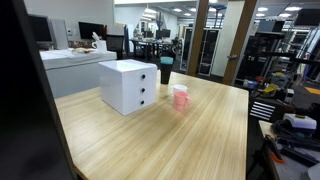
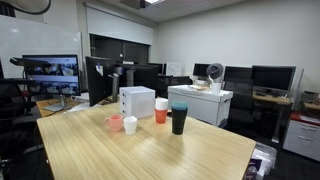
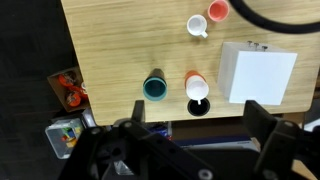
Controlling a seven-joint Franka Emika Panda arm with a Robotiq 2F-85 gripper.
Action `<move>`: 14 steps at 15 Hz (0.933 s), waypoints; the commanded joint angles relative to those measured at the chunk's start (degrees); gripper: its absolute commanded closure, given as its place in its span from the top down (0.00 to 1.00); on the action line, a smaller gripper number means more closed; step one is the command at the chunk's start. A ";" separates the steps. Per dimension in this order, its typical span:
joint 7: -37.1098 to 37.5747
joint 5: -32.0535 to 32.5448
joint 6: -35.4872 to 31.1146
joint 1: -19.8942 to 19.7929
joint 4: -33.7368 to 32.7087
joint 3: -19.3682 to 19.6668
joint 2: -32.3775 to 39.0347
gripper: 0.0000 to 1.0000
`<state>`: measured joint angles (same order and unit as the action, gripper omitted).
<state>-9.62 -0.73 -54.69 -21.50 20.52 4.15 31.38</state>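
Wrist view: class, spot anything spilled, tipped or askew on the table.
Nothing stands out. The teal cup, orange cup, white cup and pink cup stand upright by the white drawer box; no spill shows.

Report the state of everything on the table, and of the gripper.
gripper: open, holding nothing, touching nothing.
white drawer unit: upright, drawers shut.
dark teal cup: upright, mouth up.
orange cup: upright.
white cup: upright.
pink cup: upright.
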 commanded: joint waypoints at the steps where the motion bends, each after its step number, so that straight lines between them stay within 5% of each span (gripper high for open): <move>1: -3.43 2.20 0.21 0.44 1.47 1.07 -0.36 1.00; 12: -16.79 10.26 -0.32 3.99 2.51 2.73 3.46 1.00; 14: -13.53 8.87 -1.51 3.83 2.22 2.15 3.92 1.00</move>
<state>-23.33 8.16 -55.59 -17.84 21.19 6.23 36.19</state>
